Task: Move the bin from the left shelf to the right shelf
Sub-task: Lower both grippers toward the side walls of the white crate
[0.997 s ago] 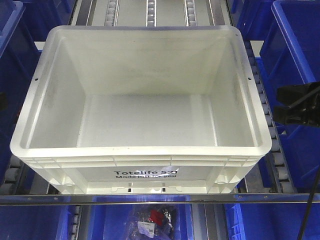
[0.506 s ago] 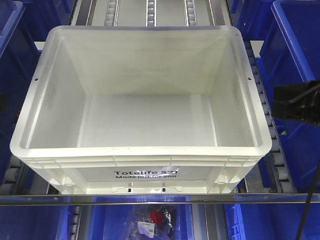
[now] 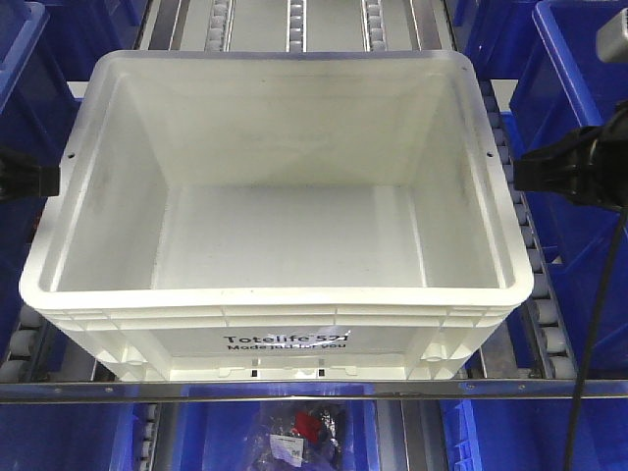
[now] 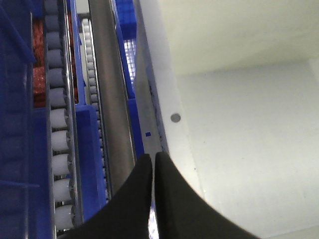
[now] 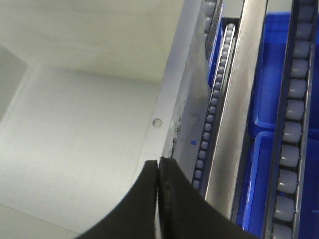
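On the roller shelf [image 3: 291,22], found the bin [image 3: 275,297] empty, near edge at the front rail. Saw narrow roller lanes beside both rims, blue bins [image 3: 579,88] beyond. Noted left hand [image 3: 47,182] and right hand [image 3: 520,175] just outside those rims, fingers pressed together, gripping nothing.

Blue bins [image 3: 579,88] hem bin [image 3: 275,299] L+R; top open
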### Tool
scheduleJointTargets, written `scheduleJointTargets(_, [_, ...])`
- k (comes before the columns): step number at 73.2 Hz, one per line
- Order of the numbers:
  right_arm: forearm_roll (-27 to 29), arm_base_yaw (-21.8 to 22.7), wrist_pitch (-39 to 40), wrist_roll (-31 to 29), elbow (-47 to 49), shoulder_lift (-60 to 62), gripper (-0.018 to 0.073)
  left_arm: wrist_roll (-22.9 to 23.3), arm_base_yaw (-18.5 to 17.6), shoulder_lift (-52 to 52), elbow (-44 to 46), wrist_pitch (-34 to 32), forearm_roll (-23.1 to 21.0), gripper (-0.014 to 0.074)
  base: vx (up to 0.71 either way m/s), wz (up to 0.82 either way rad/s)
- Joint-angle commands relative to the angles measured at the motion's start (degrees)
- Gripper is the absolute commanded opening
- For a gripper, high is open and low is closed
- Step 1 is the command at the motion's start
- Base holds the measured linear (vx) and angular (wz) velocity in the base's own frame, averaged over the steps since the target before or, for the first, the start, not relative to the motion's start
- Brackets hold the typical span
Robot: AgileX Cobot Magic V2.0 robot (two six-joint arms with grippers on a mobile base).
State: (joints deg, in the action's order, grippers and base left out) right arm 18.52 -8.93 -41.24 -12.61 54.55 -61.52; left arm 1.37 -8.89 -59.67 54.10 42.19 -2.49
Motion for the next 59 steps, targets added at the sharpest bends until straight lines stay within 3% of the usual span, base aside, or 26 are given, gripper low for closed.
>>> scheduleJointTargets(1, [0.4,0.1,2.5,0.1,2.2,-0.3,-0.0005,0.5,-0.3,0.6,2.0,-3.2,-0.6,0.0003,0.00,0.00])
scheduleJointTargets(13, [-0.2,0.1,3.3,-0.2,2.2,-0.5,0.0013,0.5,-0.3,0.6,2.0,-3.6,-0.6,0.0016,0.00,0.00])
scheduleJointTargets(22, [-0.2,0.1,3.1,-0.2,2.2,-0.5,0.0087,0.0,-0.3,0.6,2.0,-3.7,-0.6,0.0079,0.00,0.00])
scheduleJointTargets(30, [-0.2,0.1,2.9,-0.3,2.2,-0.5,0.0216,-1.8,-0.3,0.6,2.0,-3.8,-0.7,0.0187,0.00,0.00])
scheduleJointTargets(48, [-0.2,0.1,2.9,-0.3,2.2,-0.5,0.0599,-2.0,-0.3,0.6,2.0,-4.0,-1.1,0.0472,0.00,0.00])
scheduleJointTargets(59, [-0.2,0.1,2.9,-0.3,2.2,-0.5,0.0687,-2.2,-0.3,0.6,2.0,-4.1,-1.1,0.0520,0.00,0.00])
